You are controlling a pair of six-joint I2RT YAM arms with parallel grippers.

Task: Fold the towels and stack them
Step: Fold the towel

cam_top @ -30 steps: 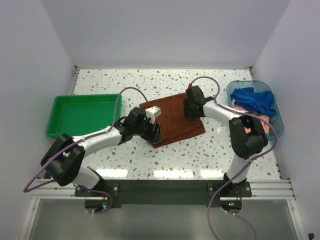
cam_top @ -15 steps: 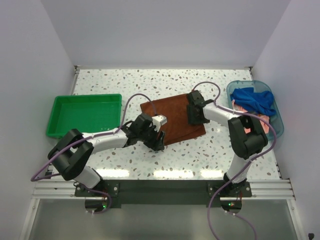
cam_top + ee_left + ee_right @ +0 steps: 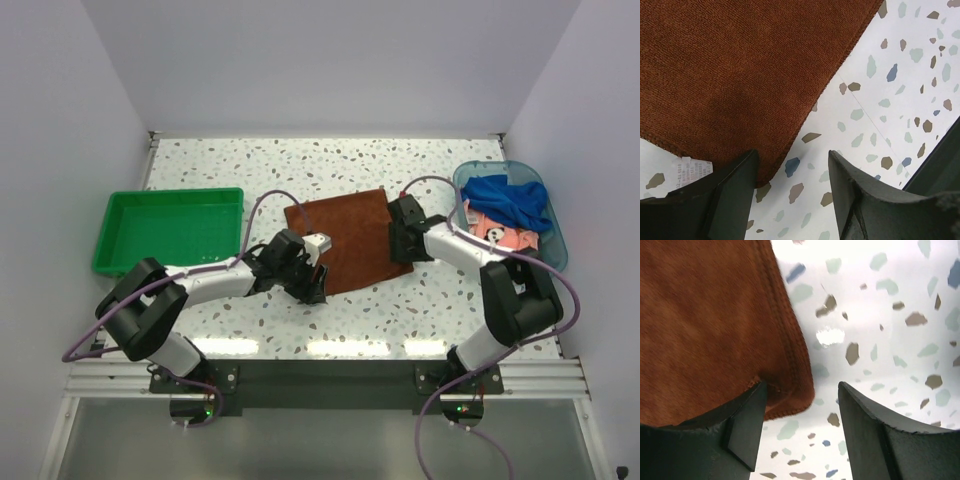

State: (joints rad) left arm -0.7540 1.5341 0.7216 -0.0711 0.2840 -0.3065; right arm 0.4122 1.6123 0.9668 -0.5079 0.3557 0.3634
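My left claw [image 3: 792,165] is spread wide, straddling the near-left corner of the brown towel [image 3: 740,65], one finger over cloth, one over bare desk [image 3: 880,100]. My right claw [image 3: 802,390], spread too, straddles the near-right corner. It lies flat mid-desk, stretching away from both claws, so I reckon the near edge folds toward the far one.

- Rust-brown towel [image 3: 348,240]: in the top view its near-left corner lies under the left gripper [image 3: 312,288] and its right edge under the right gripper [image 3: 402,240]. Both wrist views cut it off at the top and left edges.
- Care tag [image 3: 692,170]: print too small to read.
- Pink towel [image 3: 497,235]: partly buried beneath the blue towel [image 3: 512,200] in the tub [image 3: 557,235] (panda print visible).
- Finger bases: cropped by the bottom edge of both wrist views.
- Right wrist view: slightly blurred.
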